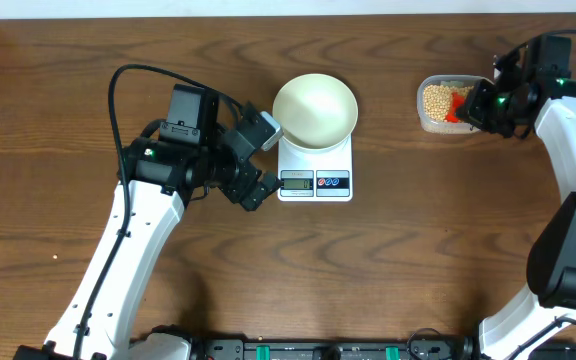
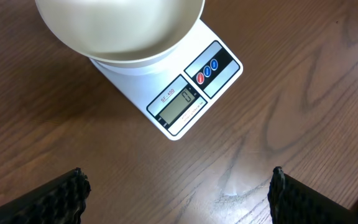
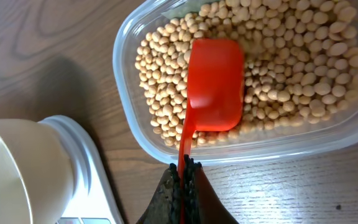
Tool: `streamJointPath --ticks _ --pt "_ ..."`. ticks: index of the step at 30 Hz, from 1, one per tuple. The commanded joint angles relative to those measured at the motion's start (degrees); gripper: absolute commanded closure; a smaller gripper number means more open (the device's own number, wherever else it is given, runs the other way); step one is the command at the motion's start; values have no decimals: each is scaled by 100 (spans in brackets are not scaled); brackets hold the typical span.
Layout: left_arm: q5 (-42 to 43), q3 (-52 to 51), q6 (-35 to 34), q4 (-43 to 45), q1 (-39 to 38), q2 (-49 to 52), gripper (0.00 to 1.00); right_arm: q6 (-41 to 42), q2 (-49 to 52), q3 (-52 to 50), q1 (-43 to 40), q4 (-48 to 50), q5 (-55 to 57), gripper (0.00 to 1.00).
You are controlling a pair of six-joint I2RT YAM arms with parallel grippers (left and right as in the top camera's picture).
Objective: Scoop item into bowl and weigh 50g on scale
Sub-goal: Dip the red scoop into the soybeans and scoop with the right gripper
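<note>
Upper right: right gripper (image 3: pixel 184 171) clenched on scoop (image 3: pixel 215 84) on beans (image 3: pixel 291 62) | centre-left: left gripper (image 2: pixel 178 196) released beside scale (image 1: pixel 315 182), bowl (image 1: pixel 314 110) atop

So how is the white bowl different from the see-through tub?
The bowl is round and solid white; the tub is a clear rounded rectangle. The bowl looks empty; the tub holds soybeans and a red scoop. The bowl sits on the scale; the tub sits on the table. Both are open on top.

bowl (image 1: pixel 314 110) sits on scale (image 1: pixel 315 183), tub (image 1: pixel 423 106) to its right.
</note>
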Motion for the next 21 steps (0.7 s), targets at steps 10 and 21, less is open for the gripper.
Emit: streamJointPath --ticks 10,21 --pt "-11 114 -50 -17 -11 -50 5 -1005 116 31 -393 273 -761 99" --pt "-13 111 -48 -17 -11 -50 6 -1051 420 31 -695 317 -1200 99"
